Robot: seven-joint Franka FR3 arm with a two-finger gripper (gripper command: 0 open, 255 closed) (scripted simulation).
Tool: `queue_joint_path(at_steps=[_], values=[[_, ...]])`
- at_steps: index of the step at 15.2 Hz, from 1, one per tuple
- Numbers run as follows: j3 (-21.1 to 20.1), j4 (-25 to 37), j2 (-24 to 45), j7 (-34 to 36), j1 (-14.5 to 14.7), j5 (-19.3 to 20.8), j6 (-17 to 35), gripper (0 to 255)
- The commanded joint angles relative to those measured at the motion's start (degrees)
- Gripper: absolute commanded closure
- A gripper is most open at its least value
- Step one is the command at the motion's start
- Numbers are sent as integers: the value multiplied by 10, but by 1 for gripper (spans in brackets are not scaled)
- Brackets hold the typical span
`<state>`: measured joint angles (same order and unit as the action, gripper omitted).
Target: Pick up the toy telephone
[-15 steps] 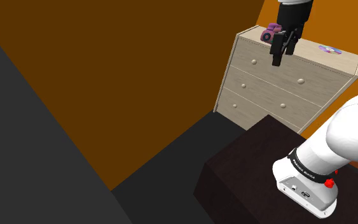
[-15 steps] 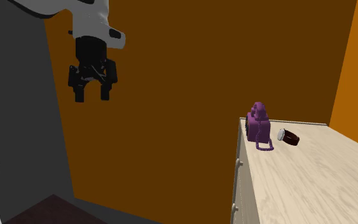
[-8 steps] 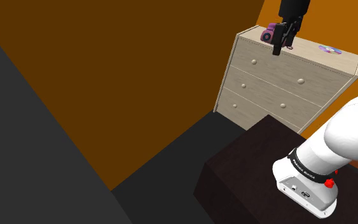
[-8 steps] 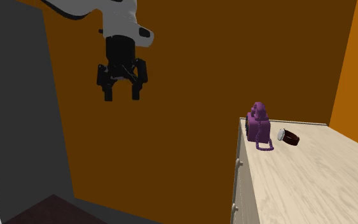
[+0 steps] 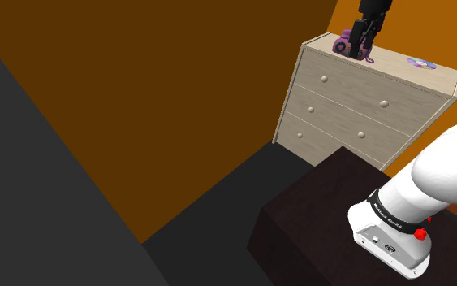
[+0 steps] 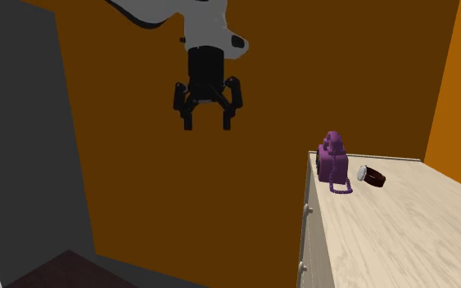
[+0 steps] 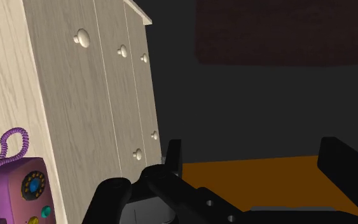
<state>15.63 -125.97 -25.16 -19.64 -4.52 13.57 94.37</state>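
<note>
The toy telephone [image 6: 332, 159] is purple, with a curly cord, and stands at the near corner of a pale wooden dresser top [image 6: 400, 233]. In the shoulder view the telephone [image 5: 344, 41] is partly behind my black gripper [image 5: 358, 47]. In the second exterior view my gripper [image 6: 206, 124] hangs in the air, to the left of the dresser's edge and higher than the phone. It is open and holds nothing. In the wrist view the phone [image 7: 12, 191] lies off to one side of the left finger [image 7: 173, 156], outside the gap between the fingers.
A small dark brown round object [image 6: 372, 176] lies just beside the phone. A flat purple-marked disc [image 5: 420, 62] rests farther along the top. The dresser front [image 7: 75, 95] has round knobs. My dark stand [image 5: 324, 211] sits below, and orange-brown walls stand behind.
The open gripper has moved steadily to the right in the second exterior view, closer to the dresser, staying at about the same height. The phone has not moved.
</note>
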Motion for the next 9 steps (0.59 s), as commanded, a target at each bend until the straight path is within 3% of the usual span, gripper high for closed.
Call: queue_joint_path(at_steps=[1,9], values=[[20,29,32,-24,-4,-3,13,0],[101,171,182,-136,-23,-56,46,0]])
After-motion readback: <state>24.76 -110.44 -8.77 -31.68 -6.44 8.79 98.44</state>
